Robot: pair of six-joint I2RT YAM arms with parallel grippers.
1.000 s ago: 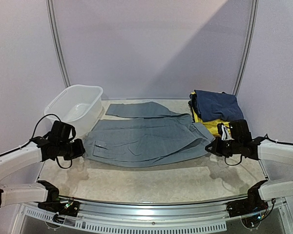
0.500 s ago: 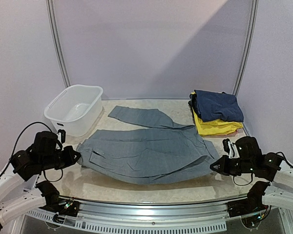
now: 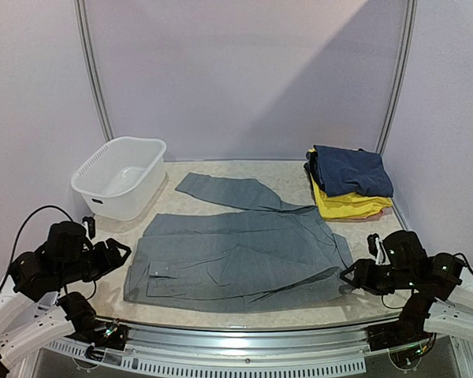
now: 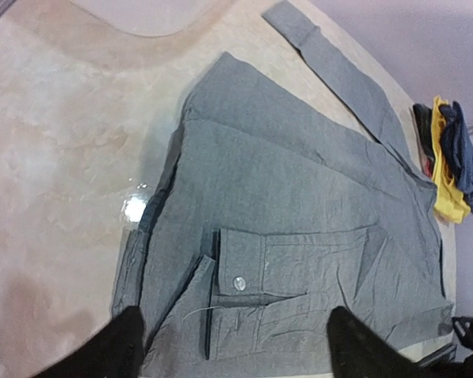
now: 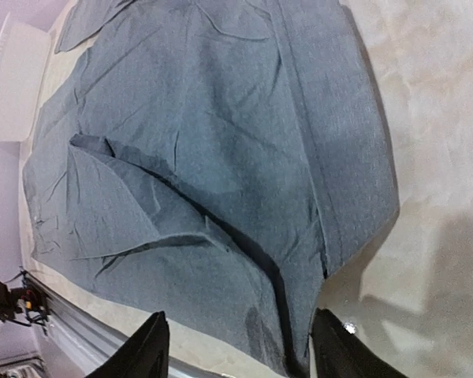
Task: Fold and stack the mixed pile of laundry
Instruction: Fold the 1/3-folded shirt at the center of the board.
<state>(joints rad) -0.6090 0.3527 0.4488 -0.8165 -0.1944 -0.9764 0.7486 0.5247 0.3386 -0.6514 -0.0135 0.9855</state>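
The large grey long-sleeved shirt lies spread flat across the middle of the table, one sleeve (image 3: pixel 229 189) angled toward the back. My left gripper (image 3: pixel 123 250) is open at its left edge, fingers wide beside the buttoned pocket (image 4: pixel 239 282). My right gripper (image 3: pixel 348 276) is open at its right edge, above the folded-over hem (image 5: pixel 299 315). In the wrist views the left gripper (image 4: pixel 236 350) and the right gripper (image 5: pixel 240 354) hold nothing. The navy top (image 3: pixel 351 169) rests on yellow clothes (image 3: pixel 343 206) and a reddish one at back right.
A white plastic basin (image 3: pixel 118 175) stands at the back left, close to the shirt's far sleeve. The table's near edge with its metal rail (image 3: pixel 236 335) runs just below the shirt. Curved white poles (image 3: pixel 94 79) rise at the back.
Both arms drew back toward the near edge, dragging the shirt nearer and flatter. Both grippers, shut on the cloth before, have opened and let it go.
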